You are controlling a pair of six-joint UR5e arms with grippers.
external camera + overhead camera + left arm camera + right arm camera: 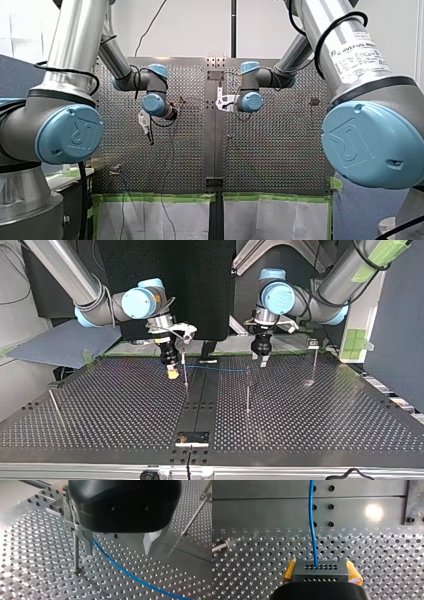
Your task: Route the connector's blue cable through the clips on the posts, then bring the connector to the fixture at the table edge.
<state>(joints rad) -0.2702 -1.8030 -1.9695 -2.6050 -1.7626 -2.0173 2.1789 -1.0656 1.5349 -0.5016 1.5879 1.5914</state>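
Observation:
My right gripper (320, 568) is shut on the black connector (320, 572), its yellow pads (353, 573) pressed against both sides. The blue cable (312, 520) leaves the connector and runs ahead over the perforated table. In the top view my right gripper (172, 372) hangs beside a thin post (185, 371), and the cable (217, 369) stretches from there to a second post (248, 390). My left gripper (120, 552) stands open just above the table, the cable (117, 566) passing between its metal fingers (88, 542) and a post (75, 552) close beside one finger.
Two more posts (314, 362) (54, 402) stand near the table's sides in the top view. The fixture (192, 438) sits at the table's near edge there, on the dark centre strip (200, 400). Green-taped sheets (155, 215) hang below the table in the front view.

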